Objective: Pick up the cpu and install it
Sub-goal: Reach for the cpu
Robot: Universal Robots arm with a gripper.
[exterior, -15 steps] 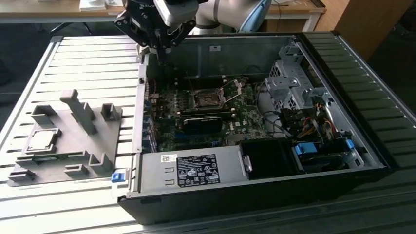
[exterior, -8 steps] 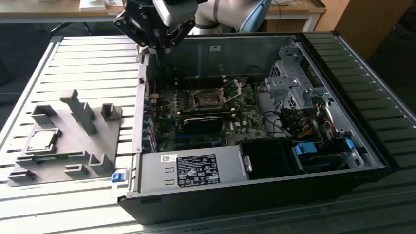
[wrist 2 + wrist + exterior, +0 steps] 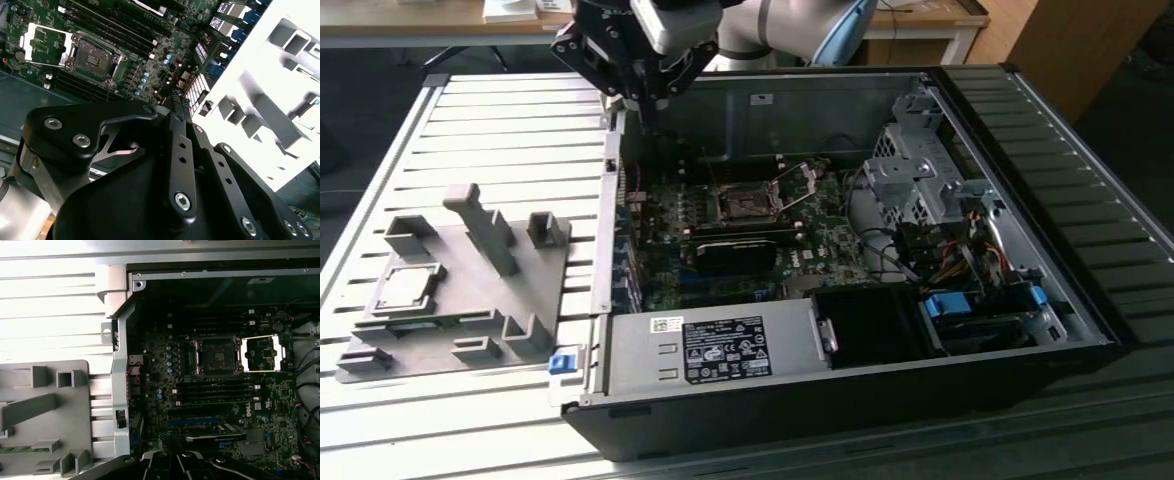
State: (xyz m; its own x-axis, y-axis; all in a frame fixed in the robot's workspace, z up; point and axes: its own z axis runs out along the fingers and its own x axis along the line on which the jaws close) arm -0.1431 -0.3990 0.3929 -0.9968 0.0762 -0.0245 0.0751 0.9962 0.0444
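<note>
- Slatted metal worktop (image 3: 454,420) carries everything; nearest in the exterior view is the open computer case (image 3: 854,400), with its silver power supply (image 3: 707,345) along the front edge.
- Toward the exterior view's left, just beside the case, lies a grey fixture plate (image 3: 454,290) with raised blocks.
- On that plate sits the cpu (image 3: 407,287), flat in a square recess near the plate's outer side (well apart from the tool).
- Farther in, on the green motherboard (image 3: 720,270), is the dark socket (image 3: 747,205), its metal frame flipped open beside it; both wrist views show it too (image 3: 216,357) (image 3: 92,57).
- Beyond that, the tool (image 3: 644,105) hangs over the case's far corner on the exterior view's left, above the wall between board and fixture, fingers pressed together and holding nothing.
- Behind it the pale arm (image 3: 787,25) rises, with a wooden desk (image 3: 400,30) at the back.
</note>
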